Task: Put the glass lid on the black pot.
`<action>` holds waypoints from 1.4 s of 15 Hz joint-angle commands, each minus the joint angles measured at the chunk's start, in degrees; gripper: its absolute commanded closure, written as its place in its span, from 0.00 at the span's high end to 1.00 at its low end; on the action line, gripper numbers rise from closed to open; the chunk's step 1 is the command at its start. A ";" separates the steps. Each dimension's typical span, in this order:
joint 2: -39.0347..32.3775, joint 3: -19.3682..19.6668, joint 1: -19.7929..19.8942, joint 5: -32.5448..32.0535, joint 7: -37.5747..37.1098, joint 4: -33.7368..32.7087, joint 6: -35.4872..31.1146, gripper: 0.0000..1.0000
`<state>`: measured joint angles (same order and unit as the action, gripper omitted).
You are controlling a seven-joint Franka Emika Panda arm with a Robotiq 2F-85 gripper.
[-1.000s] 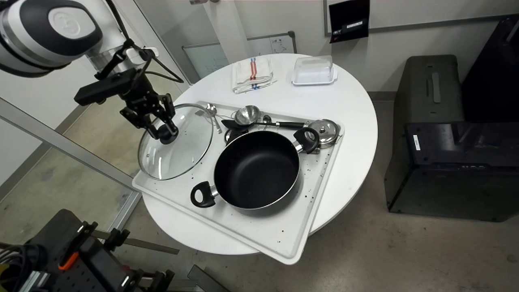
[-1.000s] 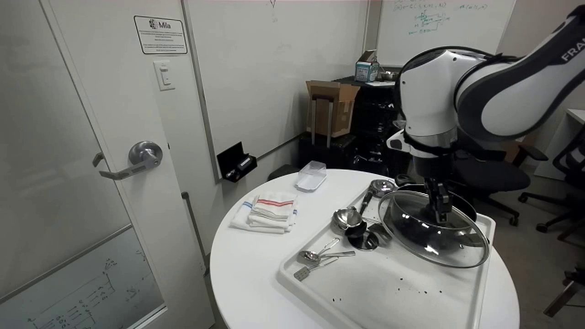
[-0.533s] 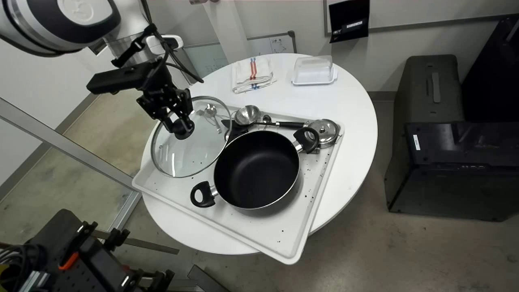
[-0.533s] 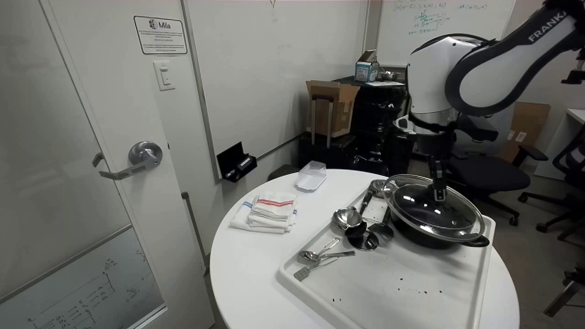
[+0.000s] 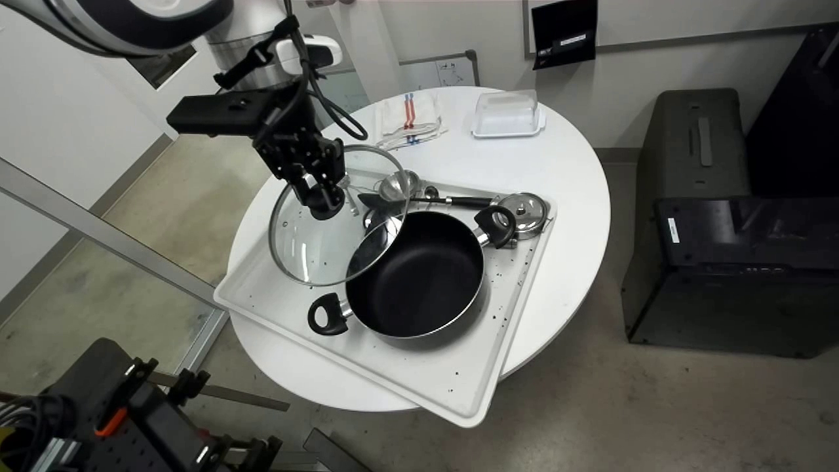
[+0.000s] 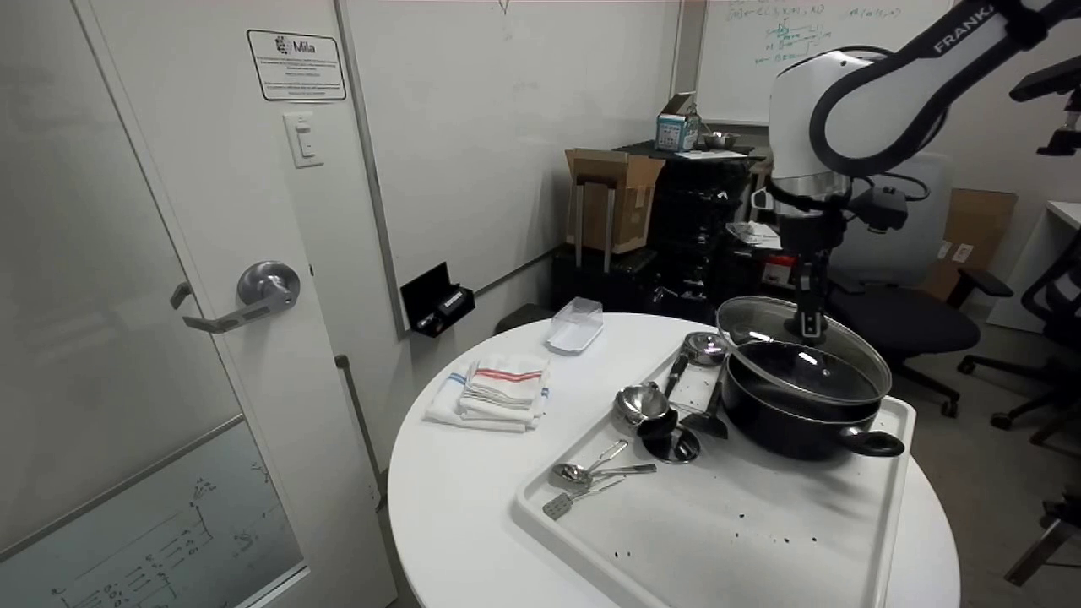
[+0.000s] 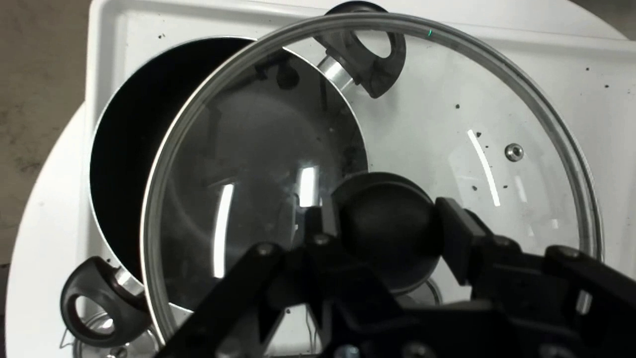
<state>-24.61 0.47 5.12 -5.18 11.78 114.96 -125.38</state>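
Observation:
The glass lid point(image 5: 308, 246) is clear with a metal rim and a dark knob. My gripper point(image 5: 323, 196) is shut on the knob, as the wrist view point(image 7: 387, 219) shows. The lid hangs in the air, somewhat tilted, and also shows in an exterior view point(image 6: 794, 371). The black pot point(image 5: 426, 288) stands uncovered on the tray with its dark inside showing. In the wrist view the lid overlaps only part of the pot point(image 7: 129, 154); the pot's left part lies outside the rim. In an exterior view the lid is above the pot point(image 6: 785, 431), apart from it at the back.
The pot stands on a white tray point(image 5: 459, 393) on a round white table point(image 5: 557, 288). Beside it lie a metal bowl or ladle point(image 6: 639, 404), small utensils point(image 6: 583, 477) and a small lidded metal pan point(image 5: 526, 213). Folded towels point(image 5: 409, 118) and a clear box point(image 5: 508, 113) are farther back.
My gripper has carried the lid up and sideways toward the pot. Its edge now overlaps the pot where before it was beside it in an exterior view. The pot has not moved.

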 commanded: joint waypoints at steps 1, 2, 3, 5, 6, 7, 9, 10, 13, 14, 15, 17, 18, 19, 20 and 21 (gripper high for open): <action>-1.71 1.12 1.41 2.60 -0.98 -3.77 2.58 0.25; -2.26 1.44 1.76 2.89 -1.24 -4.39 2.74 0.25; -3.13 1.73 2.11 3.16 -1.58 -5.19 2.78 0.25; -4.89 2.11 2.69 3.56 -2.35 -6.79 3.04 0.25; -5.87 2.25 2.89 3.69 -2.87 -7.60 3.15 0.25; -6.94 2.35 3.08 3.88 -3.31 -8.63 3.26 0.25; -8.88 2.43 3.31 4.36 -4.26 -10.47 3.48 0.25; -9.82 2.38 3.44 4.65 -4.58 -11.39 3.72 0.25; -12.56 2.43 3.66 5.25 -5.93 -14.08 4.51 0.25; -13.33 2.44 3.83 5.53 -6.26 -14.84 5.08 0.25; -13.94 2.52 3.90 5.63 -6.64 -15.44 5.53 0.25; -14.89 2.67 4.19 5.80 -7.14 -16.23 6.36 0.25; -15.22 2.79 4.39 5.87 -7.28 -16.49 6.73 0.25; -15.60 2.91 4.57 5.94 -7.48 -16.81 6.99 0.25; -15.91 3.03 4.80 6.06 -7.70 -17.04 7.26 0.25; -16.23 3.16 5.08 6.20 -7.90 -17.38 7.64 0.25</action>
<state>-39.88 3.12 9.60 -0.82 4.59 100.50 -121.04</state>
